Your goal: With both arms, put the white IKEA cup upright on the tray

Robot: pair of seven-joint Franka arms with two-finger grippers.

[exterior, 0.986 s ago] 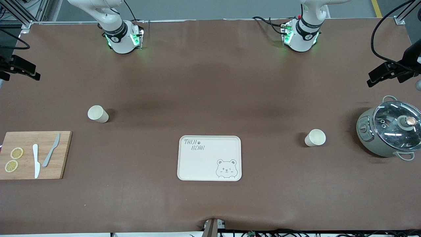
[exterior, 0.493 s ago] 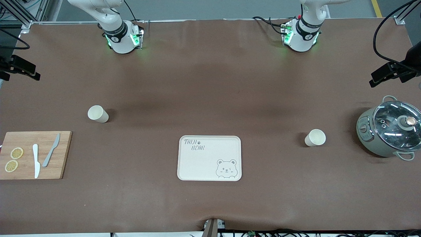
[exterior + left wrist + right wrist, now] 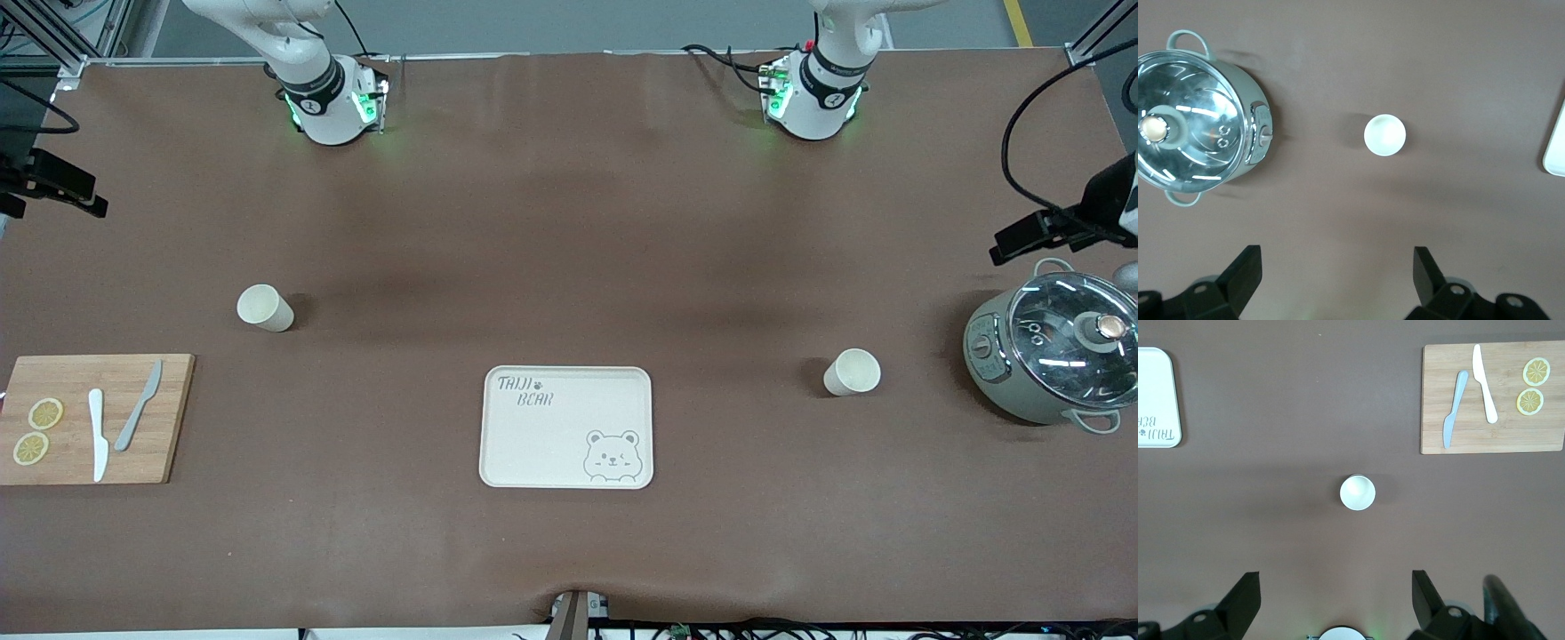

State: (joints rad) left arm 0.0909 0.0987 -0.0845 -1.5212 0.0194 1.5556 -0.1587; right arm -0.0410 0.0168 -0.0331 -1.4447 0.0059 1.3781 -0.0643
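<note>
Two white cups stand upright on the brown table. One cup (image 3: 265, 308) is toward the right arm's end and shows in the right wrist view (image 3: 1357, 492). The other cup (image 3: 852, 372) is toward the left arm's end, beside the pot, and shows in the left wrist view (image 3: 1385, 135). The cream tray (image 3: 566, 427) with the bear drawing lies between them, nearer the front camera, with nothing on it. My left gripper (image 3: 1338, 273) (image 3: 1022, 238) is open and empty, high over the table near the pot. My right gripper (image 3: 1337, 597) is open and empty, high over the table's end (image 3: 62, 188).
A grey-green pot (image 3: 1053, 347) with a glass lid stands at the left arm's end. A wooden cutting board (image 3: 89, 418) with two knives and lemon slices lies at the right arm's end. The tray's edge shows in both wrist views (image 3: 1557, 143) (image 3: 1155, 397).
My left gripper has shifted a little toward the pot. The right arm, cups and tray have not moved.
</note>
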